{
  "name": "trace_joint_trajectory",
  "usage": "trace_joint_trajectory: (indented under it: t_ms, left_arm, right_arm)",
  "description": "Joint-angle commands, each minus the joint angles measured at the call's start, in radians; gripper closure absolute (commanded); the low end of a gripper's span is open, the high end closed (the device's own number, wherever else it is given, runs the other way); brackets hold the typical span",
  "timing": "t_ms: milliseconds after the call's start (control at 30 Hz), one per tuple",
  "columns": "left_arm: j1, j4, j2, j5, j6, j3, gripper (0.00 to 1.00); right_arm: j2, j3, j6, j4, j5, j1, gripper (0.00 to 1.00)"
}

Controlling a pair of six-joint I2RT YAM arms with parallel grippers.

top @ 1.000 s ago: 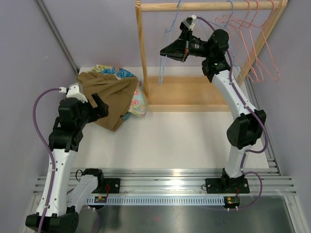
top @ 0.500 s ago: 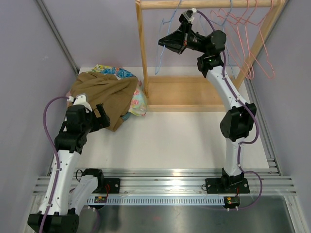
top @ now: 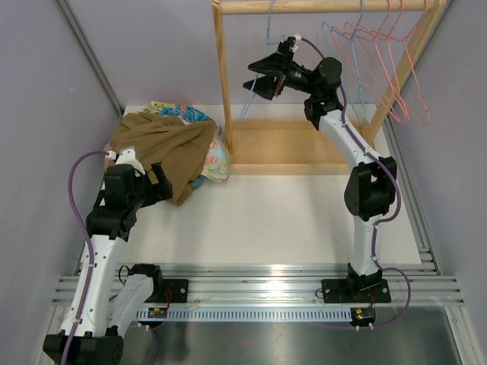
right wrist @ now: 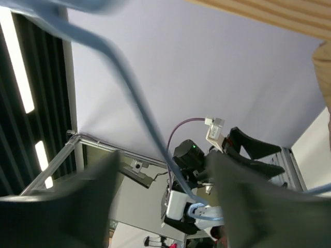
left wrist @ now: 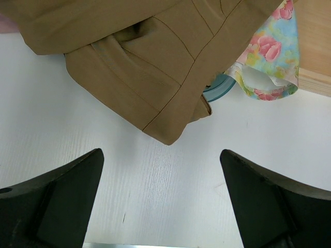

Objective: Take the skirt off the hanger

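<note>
The tan skirt (top: 163,144) lies crumpled on the table at the back left, off any hanger; the left wrist view shows its folded corner (left wrist: 145,57). My left gripper (top: 160,181) hovers just in front of that corner, open and empty (left wrist: 161,155). A thin blue hanger (top: 268,38) hangs from the wooden rail (top: 319,7). My right gripper (top: 256,82) is raised beside it with its jaws spread. In the right wrist view the hanger wire (right wrist: 139,108) runs between the blurred fingers (right wrist: 77,206), held by neither.
A floral cloth (top: 217,161) lies against the skirt's right edge, by the rack's left post (top: 222,84). Several pink hangers (top: 388,46) hang at the rail's right end. The rack's wooden base (top: 297,148) lies at the back of the table.
My right gripper has opened and let go of the blue hanger after lowering it onto the rail. My left arm came down toward the skirt.
</note>
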Motion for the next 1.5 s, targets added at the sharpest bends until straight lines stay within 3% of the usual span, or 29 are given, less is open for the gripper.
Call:
trace_joint_trajectory:
  t_ms: [0, 67, 100, 167, 233, 333, 433, 533, 667, 800, 933, 1067, 1267, 1467]
  left_arm:
    - [-0.007, 0.042, -0.012, 0.004, 0.017, -0.003, 0.01]
    - [-0.01, 0.04, -0.015, -0.005, 0.017, 0.0, 0.01]
    - [-0.01, 0.039, -0.018, -0.006, 0.015, -0.002, 0.01]
    - [-0.012, 0.037, -0.023, -0.013, 0.014, 0.0, 0.01]
    - [-0.013, 0.036, -0.031, -0.014, 0.012, -0.002, 0.01]
    - [-0.015, 0.036, -0.032, -0.019, 0.011, -0.002, 0.01]
    - [-0.018, 0.036, -0.034, -0.017, 0.011, -0.002, 0.01]
    - [-0.019, 0.034, -0.04, -0.028, 0.011, -0.002, 0.01]
    - [-0.021, 0.033, -0.046, -0.04, 0.008, -0.003, 0.01]
    - [-0.024, 0.03, -0.043, -0.034, 0.008, -0.005, 0.01]
    - [-0.038, 0.027, -0.047, -0.02, 0.009, -0.006, 0.01]
    - [-0.059, 0.028, -0.06, -0.006, 0.012, -0.011, 0.01]
    - [-0.168, 0.016, -0.077, -0.072, -0.003, -0.015, 0.01]
    - [-0.246, 0.02, -0.112, -0.083, -0.002, -0.017, 0.01]
  right_arm:
    - [-0.118, -0.055, -0.111, -0.054, -0.025, 0.001, 0.01]
    - [-0.162, -0.076, -0.206, -0.224, -0.026, -0.003, 0.01]
    - [-0.216, -0.093, -0.348, -0.313, -0.019, -0.005, 0.01]
    - [-0.3, -0.096, -0.614, -0.641, 0.051, -0.013, 0.0]
    - [-0.352, -0.092, -0.776, -0.959, 0.137, -0.013, 0.01]
    - [-0.464, -0.133, -0.99, -1.215, 0.335, -0.013, 0.0]
    - [-0.593, -0.226, -1.116, -1.34, 0.559, -0.011, 0.0]
    - [-0.736, -0.35, -1.189, -1.42, 0.791, -0.011, 0.0]
    - [-1.042, -0.667, -1.219, -1.389, 1.061, -0.013, 0.0]
    - [-1.322, -0.877, -1.26, -1.339, 1.097, -0.011, 0.0]
    - [-1.581, -1.015, -1.288, -1.285, 1.017, -0.011, 0.0]
    - [-1.818, -1.088, -1.292, -1.317, 1.122, -0.011, 0.01]
    - [-1.971, -1.136, -1.285, -1.329, 1.222, -0.011, 0.01]
    - [-1.922, -1.06, -1.36, -1.366, 1.25, -0.013, 0.01]
